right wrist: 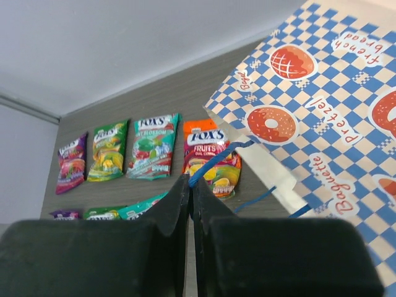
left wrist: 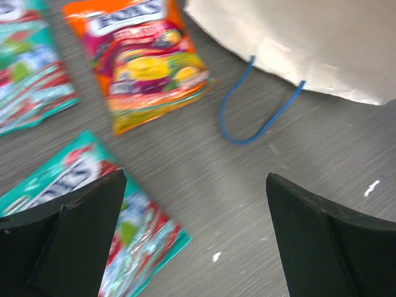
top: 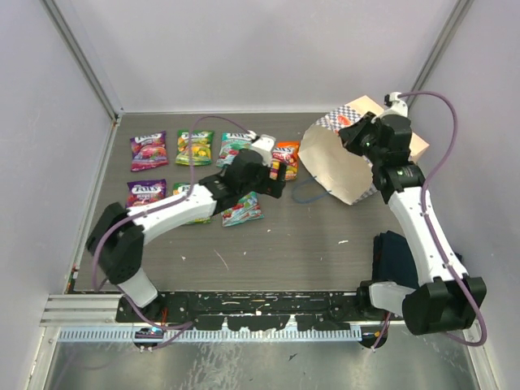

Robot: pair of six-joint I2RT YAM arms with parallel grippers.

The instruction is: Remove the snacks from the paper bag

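The right gripper [right wrist: 190, 183] pinches the blue cord handle [right wrist: 218, 158] of the paper bag [right wrist: 322, 130], which lies upper right. The left gripper [left wrist: 195, 179] is wide, with a teal snack [left wrist: 148, 241] at lower left.

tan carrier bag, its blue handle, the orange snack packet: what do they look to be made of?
The tan checkered carrier bag looks like matte paper: it is creased and holds its mouth stiffly open. The thin blue handle cord is likely string or synthetic cord, since it lies in a limp loop. The orange candy packet is probably glossy plastic film, given its sheen and wrinkles.
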